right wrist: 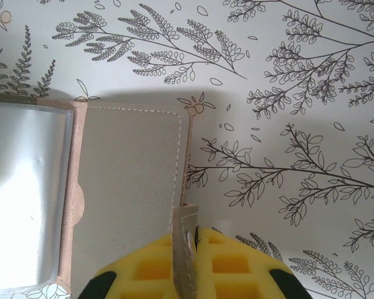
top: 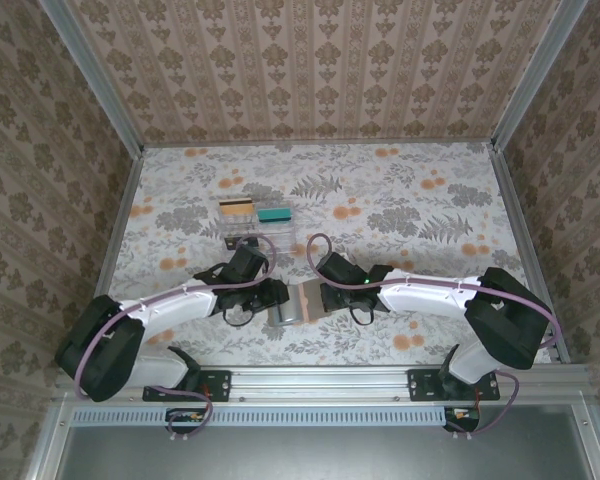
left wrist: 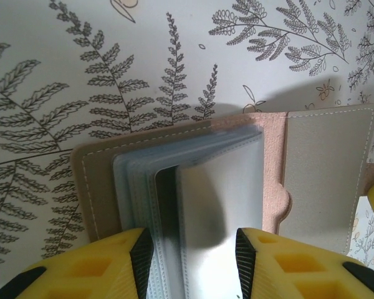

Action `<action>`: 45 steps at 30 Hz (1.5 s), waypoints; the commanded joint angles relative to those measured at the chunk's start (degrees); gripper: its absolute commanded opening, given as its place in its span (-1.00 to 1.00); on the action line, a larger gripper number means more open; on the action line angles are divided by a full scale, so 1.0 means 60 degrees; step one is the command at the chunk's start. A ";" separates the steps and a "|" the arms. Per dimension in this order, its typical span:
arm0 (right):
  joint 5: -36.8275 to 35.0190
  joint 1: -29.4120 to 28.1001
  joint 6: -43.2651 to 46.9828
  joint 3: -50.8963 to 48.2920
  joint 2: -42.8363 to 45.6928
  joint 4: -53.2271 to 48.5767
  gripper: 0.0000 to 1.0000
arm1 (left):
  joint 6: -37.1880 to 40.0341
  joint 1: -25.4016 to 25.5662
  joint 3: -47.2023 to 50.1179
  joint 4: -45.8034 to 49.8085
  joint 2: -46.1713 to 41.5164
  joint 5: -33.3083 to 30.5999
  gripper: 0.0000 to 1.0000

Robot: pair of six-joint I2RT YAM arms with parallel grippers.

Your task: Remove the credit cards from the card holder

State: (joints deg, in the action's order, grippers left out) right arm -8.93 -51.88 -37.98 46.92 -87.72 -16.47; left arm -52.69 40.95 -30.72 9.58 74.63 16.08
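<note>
My left fingers (left wrist: 143,255) are apart over the clear sleeves (left wrist: 206,187) of the card holder (top: 298,303), which lies open on the counter (top: 400,190) between both arms. My right fingers (right wrist: 202,249), pressed together, clamp its side tab (right wrist: 184,243).

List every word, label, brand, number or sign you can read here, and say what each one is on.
No text can be read anywhere.
card holder: plain stitched cover and clear sleeves, no print visible.
tan card and teal card in the clear tray: any print is too small to read.
</note>
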 commanded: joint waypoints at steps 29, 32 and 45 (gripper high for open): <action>-0.0232 0.0080 -0.0424 -0.0337 0.0470 0.0032 -0.52 | 0.0416 0.0397 -0.0331 -0.0964 0.0408 0.0821 1.00; -0.0384 0.0170 -0.0440 -0.0377 0.0738 -0.0125 -0.31 | 0.0425 0.0397 -0.0357 -0.0934 0.0459 0.0824 1.00; -0.0493 0.0370 -0.0464 -0.0502 0.2031 -0.0456 0.01 | 0.0647 0.0614 -0.0891 -0.0566 0.1005 0.0664 1.00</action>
State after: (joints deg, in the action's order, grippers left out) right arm -10.74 -50.09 -40.53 45.12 -76.64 -17.12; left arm -50.48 43.94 -34.68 2.52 79.20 20.78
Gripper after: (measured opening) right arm 0.504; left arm 0.999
